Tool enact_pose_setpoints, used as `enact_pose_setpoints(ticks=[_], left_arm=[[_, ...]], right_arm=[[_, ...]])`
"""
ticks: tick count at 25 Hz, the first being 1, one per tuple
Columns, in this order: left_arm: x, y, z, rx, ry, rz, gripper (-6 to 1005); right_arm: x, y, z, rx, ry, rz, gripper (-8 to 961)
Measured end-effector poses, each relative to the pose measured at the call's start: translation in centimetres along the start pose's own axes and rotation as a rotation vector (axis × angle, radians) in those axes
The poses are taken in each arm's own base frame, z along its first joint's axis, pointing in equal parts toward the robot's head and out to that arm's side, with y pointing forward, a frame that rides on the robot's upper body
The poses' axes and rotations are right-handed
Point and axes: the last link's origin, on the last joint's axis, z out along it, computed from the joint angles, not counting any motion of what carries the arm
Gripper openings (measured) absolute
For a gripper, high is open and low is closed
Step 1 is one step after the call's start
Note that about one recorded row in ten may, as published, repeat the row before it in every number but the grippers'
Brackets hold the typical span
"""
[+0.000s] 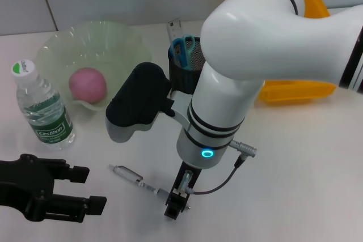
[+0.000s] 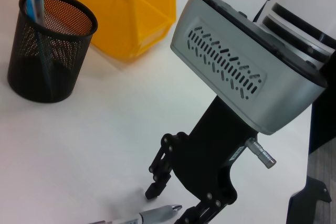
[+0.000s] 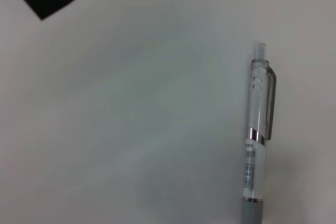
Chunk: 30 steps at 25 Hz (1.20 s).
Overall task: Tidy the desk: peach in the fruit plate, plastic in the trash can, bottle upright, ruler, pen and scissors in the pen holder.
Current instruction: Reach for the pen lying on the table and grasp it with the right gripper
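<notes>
A grey-and-clear pen (image 1: pixel 133 177) lies on the white desk near the front. My right gripper (image 1: pixel 176 203) stands straight down over its one end. In the left wrist view the right gripper (image 2: pixel 170 206) is open, its fingers (image 2: pixel 156 179) either side of the pen (image 2: pixel 155 215) tip. The right wrist view shows the pen (image 3: pixel 257 145) lying alone. The pink peach (image 1: pixel 88 85) sits in the green fruit plate (image 1: pixel 122 38). The bottle (image 1: pixel 42 109) stands upright. Blue scissors (image 1: pixel 184 46) and a ruler (image 1: pixel 174 26) stick out of the black mesh pen holder (image 1: pixel 182 72). My left gripper (image 1: pixel 91 190) rests open at the front left. The plastic is out of view.
A yellow bin (image 1: pixel 295 92) stands at the back right, behind my right arm; it also shows beside the pen holder (image 2: pixel 47 51) as the yellow bin (image 2: pixel 126 9). My right forearm hangs over the desk's middle, just in front of the pen holder.
</notes>
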Motion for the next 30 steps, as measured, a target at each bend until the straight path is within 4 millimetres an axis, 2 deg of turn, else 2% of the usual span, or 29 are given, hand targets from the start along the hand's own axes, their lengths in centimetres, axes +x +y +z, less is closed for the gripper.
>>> enact_pose_setpoints(ticks=[4, 9, 14, 30], left_arm=[[0.08, 0.0, 0.03, -0.001, 0.0, 0.002, 786], [0.18, 0.04, 0.05, -0.002, -0.001, 0.004, 785], [0.24, 0.07, 0.07, -0.004, 0.0, 0.006, 786], [0.33, 0.08, 0.11, -0.008, 0.0, 0.008, 786]], right_arm=[[0.0, 0.04, 0.01, 0.001, 0.002, -0.003, 535], [-0.02, 0.04, -0.01, 0.001, 0.002, -0.005, 394], [-0.05, 0.04, -0.02, 0.002, 0.002, -0.006, 391], [0.03, 0.36, 0.09, 0.001, 0.007, -0.02, 257]])
